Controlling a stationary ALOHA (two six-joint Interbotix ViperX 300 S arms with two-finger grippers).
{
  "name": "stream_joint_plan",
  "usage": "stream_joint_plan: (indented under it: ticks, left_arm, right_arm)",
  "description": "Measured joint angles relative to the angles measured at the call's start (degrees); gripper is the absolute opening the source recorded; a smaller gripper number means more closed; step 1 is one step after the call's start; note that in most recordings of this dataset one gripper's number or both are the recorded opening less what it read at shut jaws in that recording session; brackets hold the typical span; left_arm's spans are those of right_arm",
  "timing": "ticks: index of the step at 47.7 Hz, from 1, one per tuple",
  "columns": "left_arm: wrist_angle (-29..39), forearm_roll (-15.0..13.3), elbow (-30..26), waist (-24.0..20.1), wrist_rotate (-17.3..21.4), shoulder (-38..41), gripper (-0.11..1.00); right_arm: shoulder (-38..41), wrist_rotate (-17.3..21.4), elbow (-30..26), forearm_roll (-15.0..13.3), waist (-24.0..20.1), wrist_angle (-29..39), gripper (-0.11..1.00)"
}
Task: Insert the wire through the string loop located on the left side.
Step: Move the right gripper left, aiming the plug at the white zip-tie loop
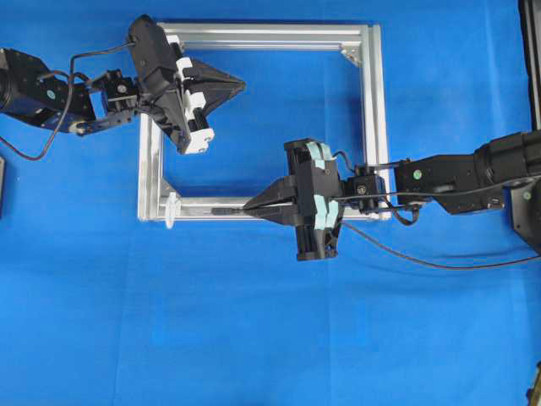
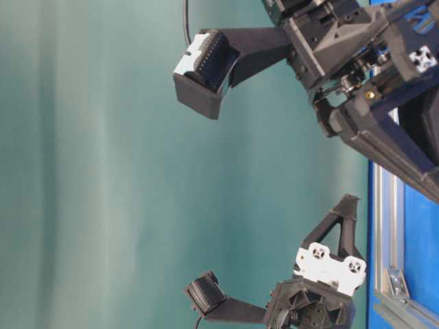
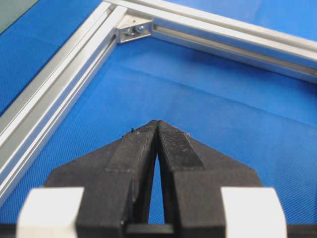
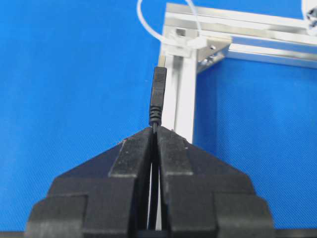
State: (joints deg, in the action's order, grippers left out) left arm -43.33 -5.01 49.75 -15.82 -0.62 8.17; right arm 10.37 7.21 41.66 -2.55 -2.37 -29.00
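Blue cloth (image 1: 254, 338) covers the whole table, with a square silver aluminium frame (image 1: 372, 127) lying flat on it and a plain teal wall behind in the table-level view.

Step-wise this looks like the approach, right before threading. The right gripper (image 1: 250, 205) has its fingers pressed together, pinching the wire (image 4: 157, 96) just behind the plug, so the plug sticks straight out in front of the fingertips. The rest of the black cable trails off under the right arm across the cloth. The string loop (image 4: 166, 22) is a small whitish ring standing up at the frame's lower-left corner in the overhead view, and in the right wrist view it sits ahead of the plug tip and a bit off to one side. Tip and loop are near each other but clearly not touching, nothing is through yet.

My guess for the next move: nudge the plug sideways so it lines up with the opening, then push forward along the frame's bottom rail. That loop looks floppy, so a slightly-off tip could just shove it aside.

Pose-wise, the right arm reaches in from the right, gripper low and roughly level along the rail. The left gripper (image 3: 157, 124) is closed on nothing, hovering over the frame's upper-left part, well apart from the loop.
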Motion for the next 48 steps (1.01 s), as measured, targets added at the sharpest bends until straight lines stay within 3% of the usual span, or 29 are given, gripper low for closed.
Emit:
stream_joint_plan:
  ticks: [29,48]
  left_arm:
    - [0.0,0.0,0.0,0.0,0.0,0.0,0.0]
    - [0.0,0.0,0.0,0.0,0.0,0.0,0.0]
  right_arm:
    - [0.0,0.0,-0.1,0.0,0.3,-0.1,0.01]
    - [4.7,-0.2,-6.0,-0.1,0.2,-0.2,0.0]
